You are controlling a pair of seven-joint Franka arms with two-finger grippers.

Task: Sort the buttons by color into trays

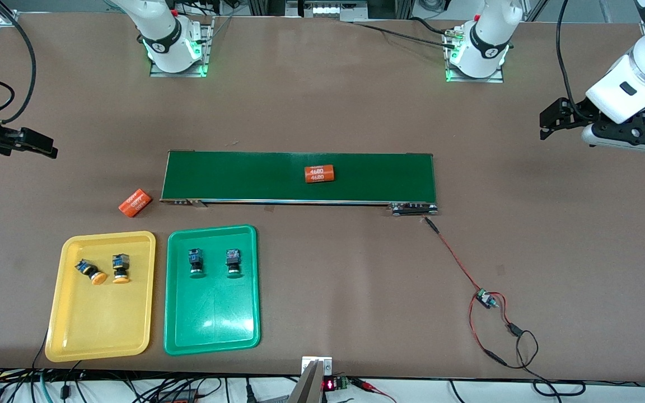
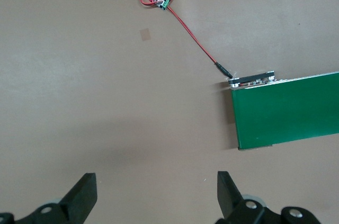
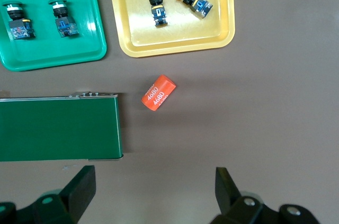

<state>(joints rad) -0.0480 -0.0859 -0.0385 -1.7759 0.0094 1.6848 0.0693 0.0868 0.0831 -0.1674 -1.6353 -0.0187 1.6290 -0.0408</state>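
Buttons (image 1: 104, 270) with black-and-blue bodies: orange-capped in yellow tray (image 1: 70, 336), green-capped in green tray (image 1: 210, 330).

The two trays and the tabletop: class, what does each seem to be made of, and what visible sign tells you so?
The yellow tray and the green tray: probably moulded plastic, smooth and slightly glossy, with rounded corners, raised rims and soft reflections. The table: a matte brown surface, possibly laminate or a mat; the look leaves it open.
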